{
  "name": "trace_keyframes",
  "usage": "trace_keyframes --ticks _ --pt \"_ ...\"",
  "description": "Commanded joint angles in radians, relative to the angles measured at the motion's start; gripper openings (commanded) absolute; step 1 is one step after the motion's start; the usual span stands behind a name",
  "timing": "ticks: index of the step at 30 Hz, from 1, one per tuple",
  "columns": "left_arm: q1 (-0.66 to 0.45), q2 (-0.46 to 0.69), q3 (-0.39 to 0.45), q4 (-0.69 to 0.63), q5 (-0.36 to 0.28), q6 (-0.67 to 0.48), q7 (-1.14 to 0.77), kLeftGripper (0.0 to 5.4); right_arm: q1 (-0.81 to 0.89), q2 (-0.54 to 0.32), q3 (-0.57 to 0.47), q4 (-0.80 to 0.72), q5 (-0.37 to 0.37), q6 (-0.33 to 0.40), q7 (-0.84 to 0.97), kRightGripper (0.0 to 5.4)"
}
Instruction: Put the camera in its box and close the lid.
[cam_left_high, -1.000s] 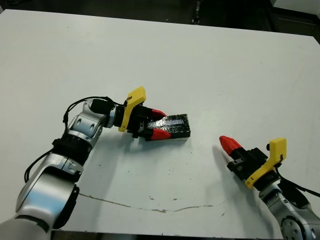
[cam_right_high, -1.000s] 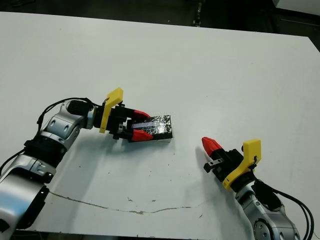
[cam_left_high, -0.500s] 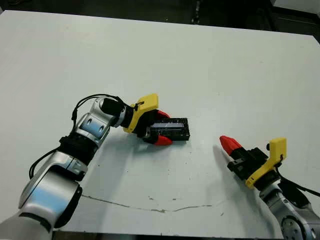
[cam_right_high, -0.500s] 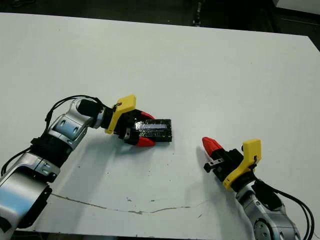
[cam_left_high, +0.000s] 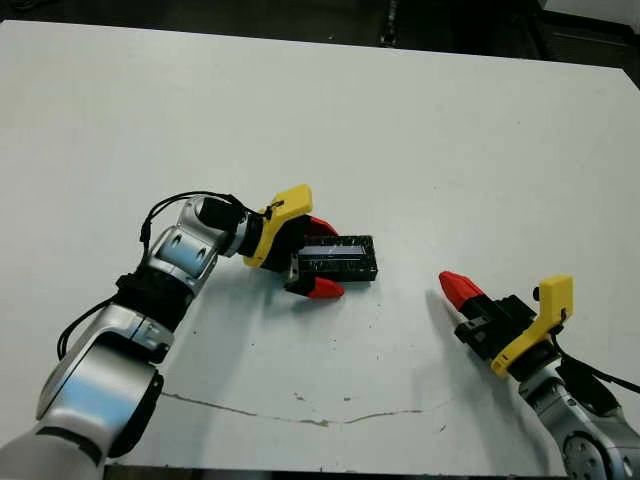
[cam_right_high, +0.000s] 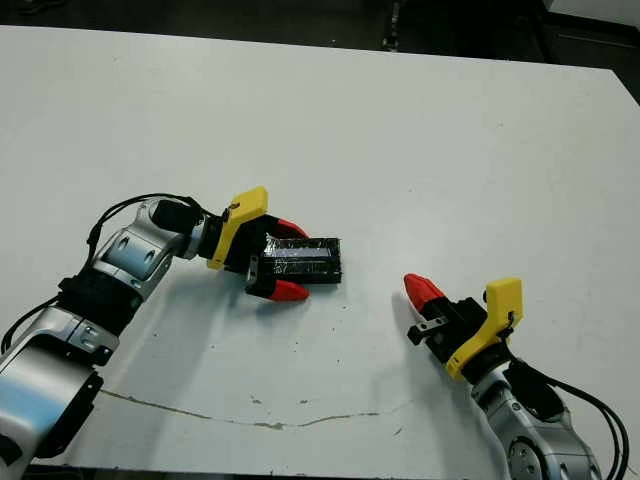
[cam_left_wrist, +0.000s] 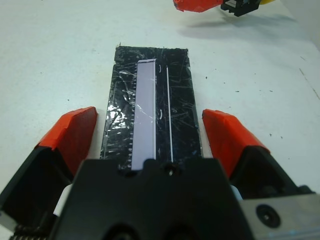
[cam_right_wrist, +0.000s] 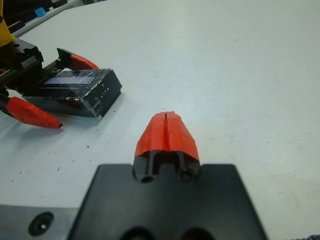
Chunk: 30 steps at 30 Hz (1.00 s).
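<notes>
Since half a second ago the left pincer (cam_left_high: 318, 257) has spread its red fingers off the black speckled box with its pale-striped lid (cam_left_high: 337, 259). Left wrist view: the lid (cam_left_wrist: 151, 107) lies flat between released fingers, apparently closed. Right wrist view: the right pincer (cam_right_wrist: 167, 132) is clenched empty, apart on the white bench (cam_right_wrist: 250, 60).

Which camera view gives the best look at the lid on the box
The left wrist view: the lid fills the picture from above, its pale stripe plain, between the open left end effector fingers. The head views show it small and partly behind that end effector. The right wrist view shows it from afar at a low angle.
</notes>
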Motion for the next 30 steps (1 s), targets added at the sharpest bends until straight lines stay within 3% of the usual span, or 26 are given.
trace_keyframes --ticks 1,14,24,30 --pt "0.039 0.004 0.004 -0.042 -0.020 -0.020 -0.007 5.38 0.013 -0.011 -0.007 0.004 0.005 0.000 0.002 0.00" --pt "0.088 0.250 0.113 -0.096 -0.069 -0.004 -0.066 5.38 0.014 -0.014 0.000 0.005 0.002 -0.003 0.005 0.00" --pt "0.149 0.411 0.190 -0.090 -0.055 -0.104 -0.053 5.38 0.014 -0.013 0.001 0.000 0.006 0.010 -0.002 0.00" --pt "0.105 0.470 0.206 -0.092 -0.080 -0.166 -0.119 5.38 0.016 -0.013 0.005 0.008 -0.002 -0.010 0.010 0.00"
